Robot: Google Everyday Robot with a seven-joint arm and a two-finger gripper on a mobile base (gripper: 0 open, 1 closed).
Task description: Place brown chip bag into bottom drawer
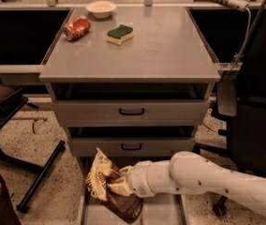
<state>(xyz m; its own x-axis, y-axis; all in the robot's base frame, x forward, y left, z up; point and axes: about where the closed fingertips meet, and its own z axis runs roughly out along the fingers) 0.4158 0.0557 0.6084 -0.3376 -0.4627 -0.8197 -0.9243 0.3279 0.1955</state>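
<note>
— Where's the brown chip bag (99, 179)?
— Pinched between the closed fingers of the gripper (115, 182); it hangs tilted over the open bottom drawer (163, 213), below the cabinet (137, 55); a red can (77, 27), sponge (120, 33) and bowl (101, 8) sit on top.

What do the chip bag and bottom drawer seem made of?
Crinkled dark brown chip bag: foil-like film, judging by sharp creases and sheen. Grey bottom drawer: probably painted metal; flat, matt floor. The gripper is shut on the bag over the drawer.
</note>
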